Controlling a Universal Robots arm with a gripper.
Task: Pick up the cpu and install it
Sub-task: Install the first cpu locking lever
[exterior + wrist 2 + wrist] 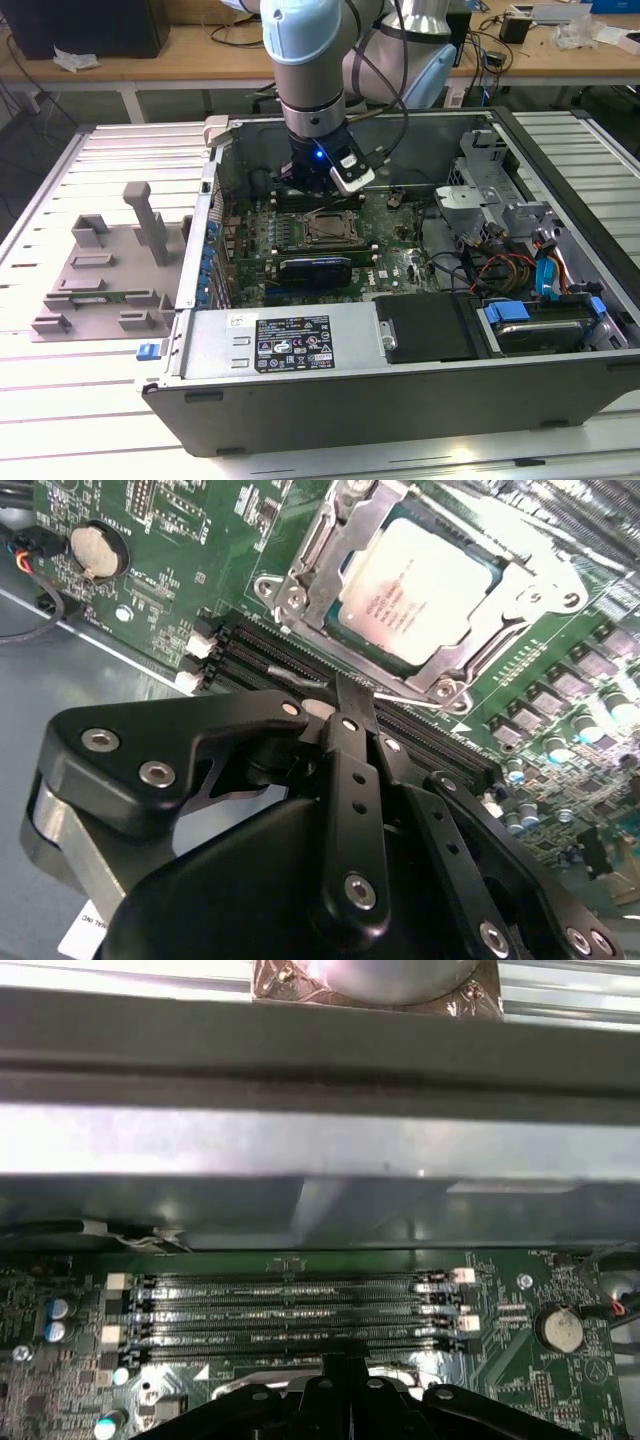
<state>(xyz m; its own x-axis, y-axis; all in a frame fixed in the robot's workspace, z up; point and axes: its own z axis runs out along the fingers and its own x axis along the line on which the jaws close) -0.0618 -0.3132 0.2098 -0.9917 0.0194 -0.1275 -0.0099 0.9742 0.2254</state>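
- Inside the open computer case point(400, 400), the robot's gripper point(352, 702) hangs low over the green motherboard point(180, 540), just beside the metal socket frame point(300, 580)
- The chip point(415, 585), a flat square with a silvery-grey top, sits in the socket, inside the raised frame; in the exterior view the socket point(327, 228) lies just in front of the arm's wrist
- The gripper's fingers appear pressed together with nothing between them, their tips near the frame's edge and the row of memory slots point(290, 1315)
- By the look of it the chip is light, stiff and thin, with a smooth, likely slippery top
- It seems fragile: the safest hold is judged to be on two opposite edges, kept level, never forced down
- A grey plastic tray point(100, 285) stands outside the case, on the exterior view's left
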